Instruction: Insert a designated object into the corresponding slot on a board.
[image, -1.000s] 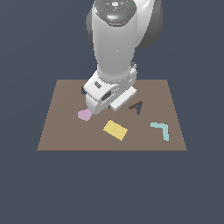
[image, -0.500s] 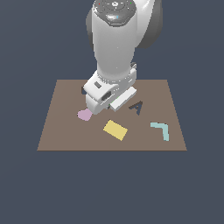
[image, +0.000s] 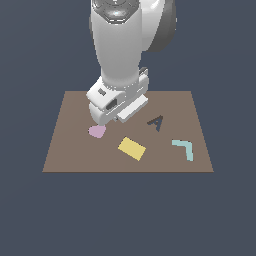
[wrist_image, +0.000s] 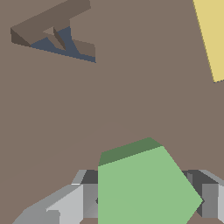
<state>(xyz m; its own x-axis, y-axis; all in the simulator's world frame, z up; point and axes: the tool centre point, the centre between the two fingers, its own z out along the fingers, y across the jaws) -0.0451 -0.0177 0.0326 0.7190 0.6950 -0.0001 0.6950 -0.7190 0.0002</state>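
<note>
The green pentagon block (wrist_image: 144, 188) sits between my gripper's (wrist_image: 146, 203) two grey fingers (wrist_image: 87, 201) in the wrist view, just above the brown board (wrist_image: 131, 96). The fingers press its sides, so the gripper is shut on it. In the exterior view the arm's hand (image: 117, 102) hangs low over the board (image: 75, 155), to the left of its middle, and hides the block and the fingertips. The navy pentagonal slot shows in neither view.
A pink heart (image: 97, 131) lies just in front of the hand. A yellow rectangle (image: 132, 148) (wrist_image: 214, 35) lies in front of it. A dark letter-A recess (image: 156, 122) (wrist_image: 57, 37) and a cyan L shape (image: 184, 149) lie to the exterior view's right.
</note>
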